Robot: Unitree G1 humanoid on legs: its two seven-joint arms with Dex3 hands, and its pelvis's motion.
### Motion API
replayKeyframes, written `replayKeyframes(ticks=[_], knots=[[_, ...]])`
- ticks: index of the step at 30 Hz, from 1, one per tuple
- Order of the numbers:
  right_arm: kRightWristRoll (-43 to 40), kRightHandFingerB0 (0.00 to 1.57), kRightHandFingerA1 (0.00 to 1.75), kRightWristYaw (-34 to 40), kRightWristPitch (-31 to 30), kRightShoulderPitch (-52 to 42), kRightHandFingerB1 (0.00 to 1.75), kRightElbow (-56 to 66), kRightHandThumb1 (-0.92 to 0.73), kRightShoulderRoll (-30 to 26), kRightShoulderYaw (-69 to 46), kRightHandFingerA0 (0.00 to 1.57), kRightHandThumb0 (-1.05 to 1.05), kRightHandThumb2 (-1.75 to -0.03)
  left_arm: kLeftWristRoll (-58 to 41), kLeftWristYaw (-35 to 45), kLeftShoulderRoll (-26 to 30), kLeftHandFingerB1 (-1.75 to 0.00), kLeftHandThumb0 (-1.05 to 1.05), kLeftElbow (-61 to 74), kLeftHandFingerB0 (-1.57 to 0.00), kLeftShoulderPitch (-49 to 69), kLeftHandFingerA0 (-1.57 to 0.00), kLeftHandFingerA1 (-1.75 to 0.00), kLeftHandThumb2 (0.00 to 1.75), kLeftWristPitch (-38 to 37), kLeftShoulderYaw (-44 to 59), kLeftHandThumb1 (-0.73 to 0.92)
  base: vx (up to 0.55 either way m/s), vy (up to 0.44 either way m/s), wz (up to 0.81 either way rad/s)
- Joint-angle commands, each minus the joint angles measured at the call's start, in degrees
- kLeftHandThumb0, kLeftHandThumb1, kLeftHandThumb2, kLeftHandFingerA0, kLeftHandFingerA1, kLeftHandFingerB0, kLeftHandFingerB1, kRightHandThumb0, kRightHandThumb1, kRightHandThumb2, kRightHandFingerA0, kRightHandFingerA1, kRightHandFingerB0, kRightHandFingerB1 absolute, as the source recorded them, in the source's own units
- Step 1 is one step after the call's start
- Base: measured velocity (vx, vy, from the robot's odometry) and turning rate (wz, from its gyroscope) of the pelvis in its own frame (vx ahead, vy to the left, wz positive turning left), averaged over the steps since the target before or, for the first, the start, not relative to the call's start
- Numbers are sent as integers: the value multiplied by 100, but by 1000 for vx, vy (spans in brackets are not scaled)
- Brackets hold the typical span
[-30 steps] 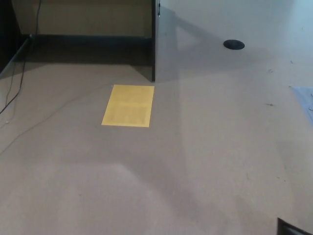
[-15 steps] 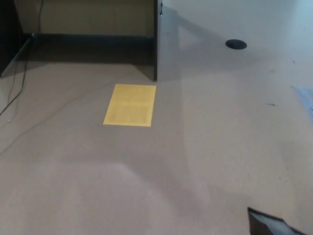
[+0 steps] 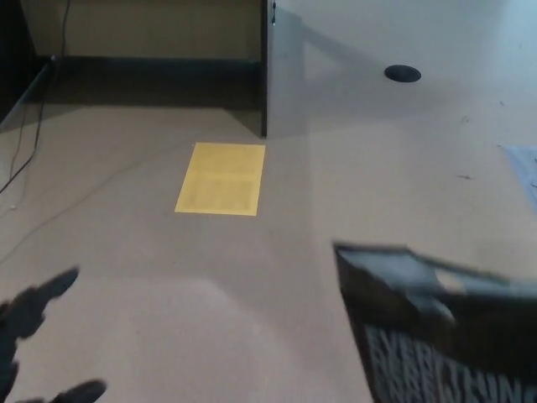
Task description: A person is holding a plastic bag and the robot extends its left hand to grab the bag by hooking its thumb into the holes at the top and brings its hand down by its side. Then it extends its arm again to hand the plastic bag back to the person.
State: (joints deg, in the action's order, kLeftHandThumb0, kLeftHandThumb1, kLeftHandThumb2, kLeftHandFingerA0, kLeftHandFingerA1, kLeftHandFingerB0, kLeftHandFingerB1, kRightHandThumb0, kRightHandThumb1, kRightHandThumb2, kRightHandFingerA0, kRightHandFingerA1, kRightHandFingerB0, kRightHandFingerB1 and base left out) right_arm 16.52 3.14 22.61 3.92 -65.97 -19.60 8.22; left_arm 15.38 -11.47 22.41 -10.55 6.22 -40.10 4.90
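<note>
A black bag and an open robot hand over the floor.

The left hand (image 3: 38, 336) sits low in the left corner, fingers spread wide, holding nothing. The dark plastic bag (image 3: 436, 327) with white letters fills the lower right corner, blurry, well apart from the hand. A yellow sheet (image 3: 220, 178) lies on the floor (image 3: 168, 269).

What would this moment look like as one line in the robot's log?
left hand: open, fingers spread, lower left | right hand: not in view | plastic bag: dark, white lettering, blurred, lower right, apart from hand | holder: unseen
</note>
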Motion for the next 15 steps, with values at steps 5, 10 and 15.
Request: replayKeyframes(ticks=[5,10,15], knots=[[28,61,65,38,178,-185,42,-68,-69,-164,-1,74,-32,-61,290,615,-64,-49,-28,1820,-5,-959,-6,-51,84,1075,-242,24,0,0,0],[50,61,73,93,125,-168,42,-41,-69,-163,8,75,-32,-60,461,848,-119,-28,-55,2004,-22,-1649,-17,-31,55,1601,-465,47,0,0,0],[35,62,69,81,178,-221,42,-3,-69,-176,3,74,-32,-61,772,878,-402,-47,-32,2140,0,-2292,0,-49,86,2004,-762,27,0,0,0]])
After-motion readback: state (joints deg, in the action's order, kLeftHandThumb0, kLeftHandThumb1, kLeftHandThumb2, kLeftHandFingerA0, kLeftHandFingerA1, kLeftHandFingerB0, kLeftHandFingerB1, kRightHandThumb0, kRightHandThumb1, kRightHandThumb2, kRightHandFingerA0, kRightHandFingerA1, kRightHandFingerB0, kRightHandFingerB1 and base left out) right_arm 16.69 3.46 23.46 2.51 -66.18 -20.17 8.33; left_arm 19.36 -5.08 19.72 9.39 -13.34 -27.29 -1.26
